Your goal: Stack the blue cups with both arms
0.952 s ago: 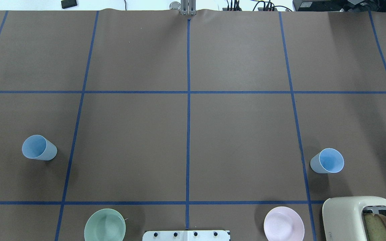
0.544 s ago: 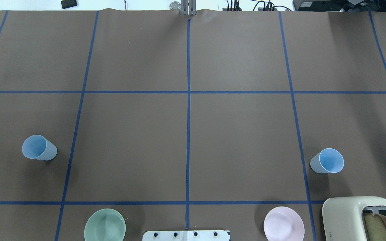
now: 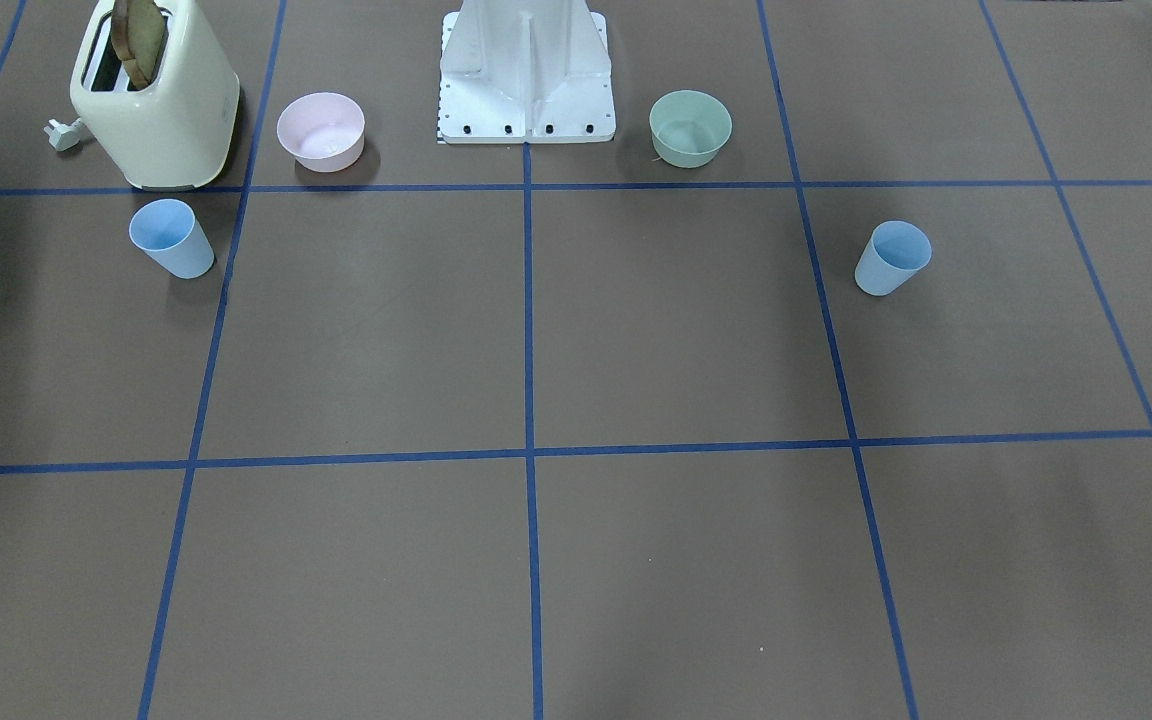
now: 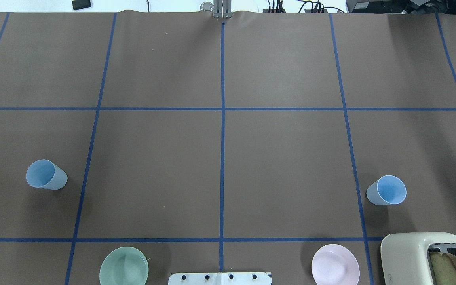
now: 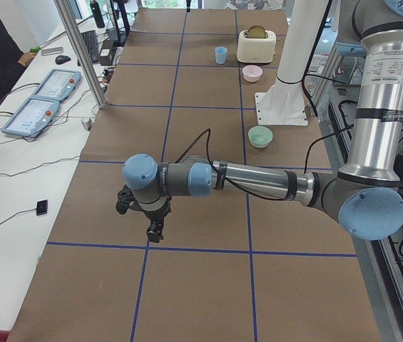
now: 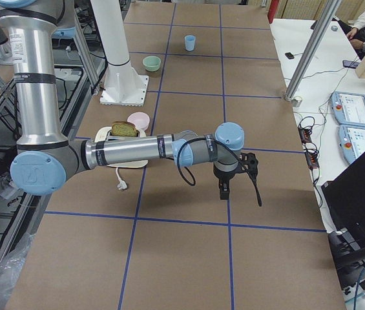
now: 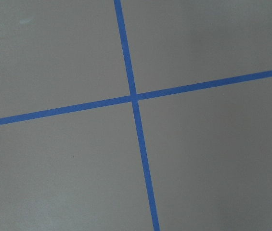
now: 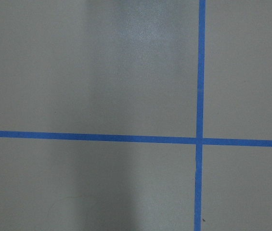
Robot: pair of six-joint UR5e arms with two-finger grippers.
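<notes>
The left cup [image 4: 46, 174] stands upright, mouth up, far out on the robot's left. The green bowl [image 4: 124, 266] and pink bowl [image 4: 335, 264] sit near the base, and the right cup [image 4: 386, 190] stands upright well apart on the other side, near the toaster [image 4: 426, 257]. Neither cup is held, so I judge the stacking not yet begun. The cups look light and tapered, so a finger that clips a rim could tip one or send it skidding. On the right, a low approach could knock the toaster or the pink bowl. When both arms bring cups toward the middle, they could bump each other, or one cup could meet the other off-centre and jam. The overhead and front views show both cups but no arm. Only the side views show the left gripper [image 5: 155, 229] and the right gripper [image 6: 224, 189], each hanging over the table [image 4: 283, 158] away from the cups, and from there I cannot tell how the jaws stand. The wrist cameras show only crossed blue tape [image 7: 134, 98].
</notes>
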